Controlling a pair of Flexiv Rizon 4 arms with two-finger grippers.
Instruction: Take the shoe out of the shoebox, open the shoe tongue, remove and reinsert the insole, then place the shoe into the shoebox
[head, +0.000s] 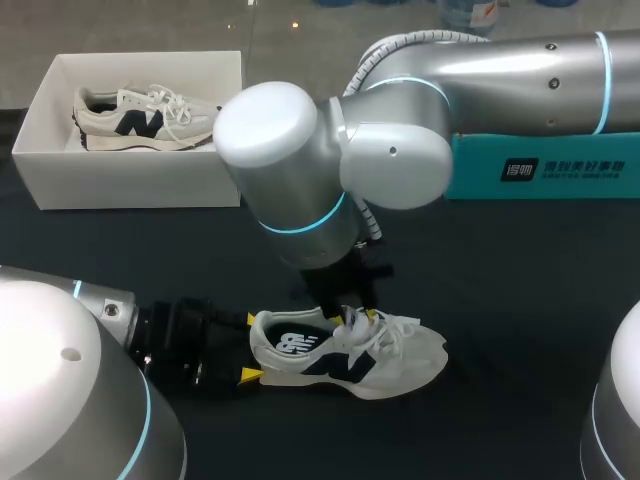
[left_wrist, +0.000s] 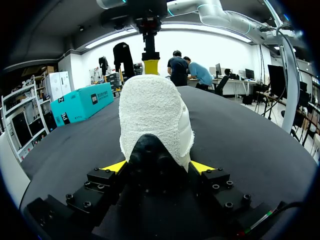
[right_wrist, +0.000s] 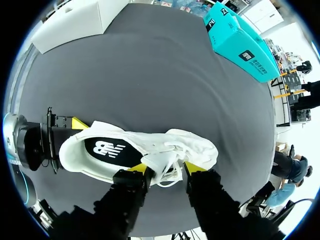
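Observation:
A white sneaker with a dark side logo lies on its sole on the black table, toe to the right. Its dark insole shows inside the opening. My left gripper clamps the heel from both sides; in the left wrist view the terry heel fills the space between the left gripper's fingers. My right gripper hangs straight over the shoe's throat. In the right wrist view the right gripper's fingers stand apart, with the tongue and laces bunched between them. The shoe and its insole lie below.
The white shoebox stands at the back left with a second sneaker inside. A teal box lies at the back right, behind my right arm. Black tabletop stretches around the shoe.

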